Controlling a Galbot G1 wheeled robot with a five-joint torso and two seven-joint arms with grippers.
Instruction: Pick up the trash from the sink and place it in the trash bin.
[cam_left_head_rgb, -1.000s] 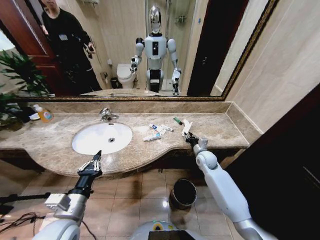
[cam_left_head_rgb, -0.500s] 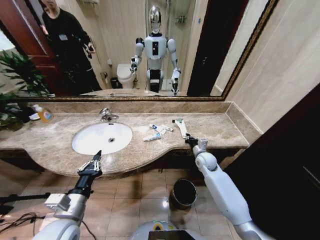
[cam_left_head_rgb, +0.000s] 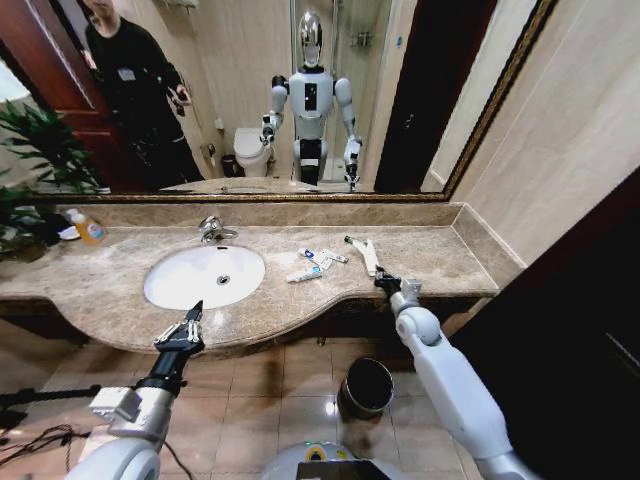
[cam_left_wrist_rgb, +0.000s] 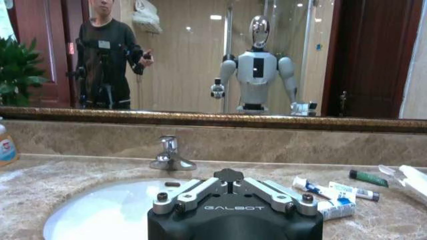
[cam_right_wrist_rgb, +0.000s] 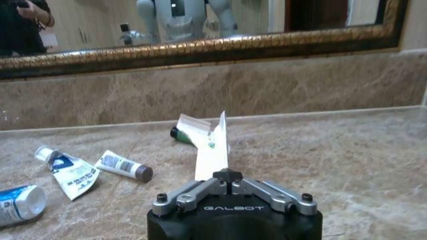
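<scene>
My right gripper (cam_left_head_rgb: 383, 281) is at the counter's front edge, shut on the near end of the long white paper wrapper (cam_left_head_rgb: 366, 256) (cam_right_wrist_rgb: 212, 147). The wrapper slants away toward the mirror. Its far end reaches the tiny dark green tube (cam_right_wrist_rgb: 181, 135). Small white-and-blue tubes (cam_left_head_rgb: 308, 270) (cam_right_wrist_rgb: 67, 169) lie on the marble between the wrapper and the white oval sink (cam_left_head_rgb: 180, 285). The black trash bin (cam_left_head_rgb: 367, 388) stands on the floor below the counter, under my right arm. My left gripper (cam_left_head_rgb: 186, 322) hangs shut in front of the sink (cam_left_wrist_rgb: 100, 215), holding nothing.
A chrome faucet (cam_left_head_rgb: 211, 228) stands behind the basin. An orange soap bottle (cam_left_head_rgb: 88, 229) sits at the counter's far left beside a plant. The beige marble counter (cam_left_head_rgb: 440, 255) is bare to the right of the wrapper. A mirror runs along the back wall.
The wrapper swung from leaning right to slanting left toward the green tube. My right gripper drew slightly toward the counter's front edge. The left arm stayed still.
</scene>
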